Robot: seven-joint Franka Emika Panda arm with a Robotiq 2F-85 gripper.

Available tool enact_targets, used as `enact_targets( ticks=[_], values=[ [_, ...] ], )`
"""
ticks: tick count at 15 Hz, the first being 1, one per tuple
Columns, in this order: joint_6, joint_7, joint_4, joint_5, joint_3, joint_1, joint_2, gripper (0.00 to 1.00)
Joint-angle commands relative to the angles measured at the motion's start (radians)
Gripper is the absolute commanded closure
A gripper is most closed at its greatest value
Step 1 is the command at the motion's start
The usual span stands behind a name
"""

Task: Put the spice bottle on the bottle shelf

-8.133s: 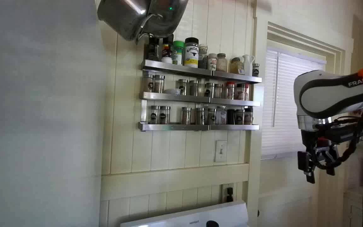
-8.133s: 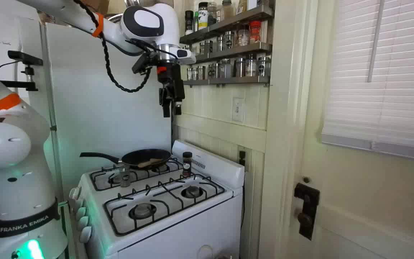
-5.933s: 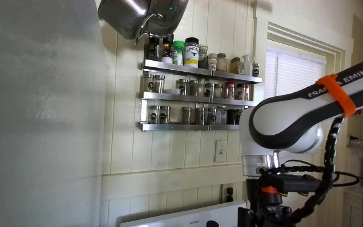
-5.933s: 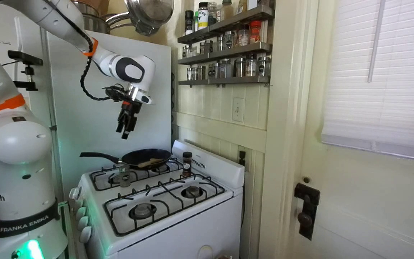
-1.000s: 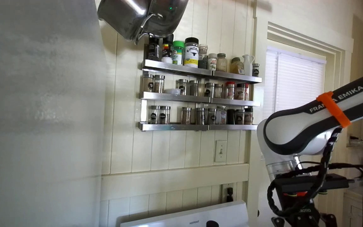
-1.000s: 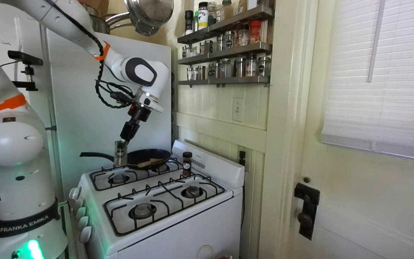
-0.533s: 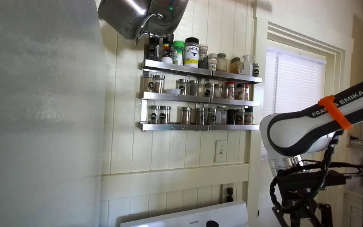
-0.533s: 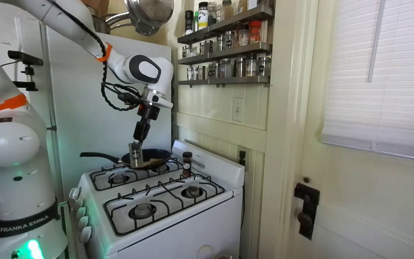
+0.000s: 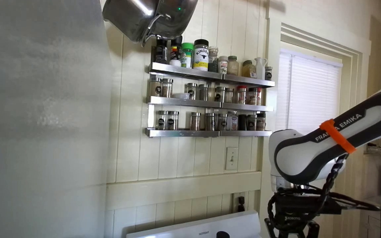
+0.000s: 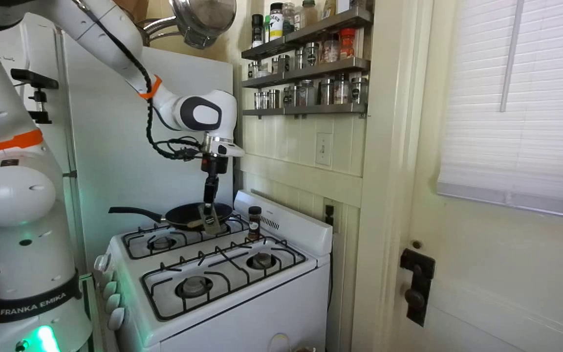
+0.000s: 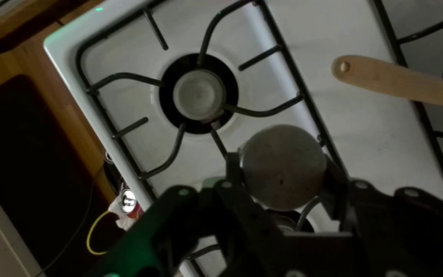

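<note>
The spice bottle [image 10: 210, 222], clear with a dark round label, hangs slightly tilted over the stove, in front of the pan in an exterior view. My gripper [image 10: 208, 204] is shut on it near the top. From above in the wrist view, its round silver lid [image 11: 283, 165] sits between the two fingers [image 11: 233, 167], which touch it on both sides. The bottle shelf [image 9: 184, 133], a silver three-tier wall rack, is well above the gripper in both exterior views. Its lowest tier shows a gap between jars at the left. The bottle itself is out of frame in that exterior view.
A black pan [image 10: 179, 215] with a wooden utensil [image 11: 394, 80] sits on the back of the white stove [image 10: 242, 313]. A dark-capped jar [image 10: 254, 222] stands near the stove's backguard. Metal pots [image 9: 147, 19] hang above the rack's left end.
Several seconds ago the bottle stood on the stove, apart from the gripper. In the last second the gripper has carried it across the stove towards the wall, turning more upright.
</note>
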Motion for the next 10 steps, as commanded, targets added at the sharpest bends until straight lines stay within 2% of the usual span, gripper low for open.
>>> enact_targets(
  ticks=[1, 4, 10],
  values=[
    [0.135, -0.072, -0.019, 0.078, -0.006, 0.04, 0.054, 0.75],
    [0.17, -0.151, 0.01, 0.138, 0.005, 0.079, 0.109, 0.75],
    [0.101, -0.258, 0.07, 0.231, 0.02, 0.142, 0.17, 0.75]
  ],
)
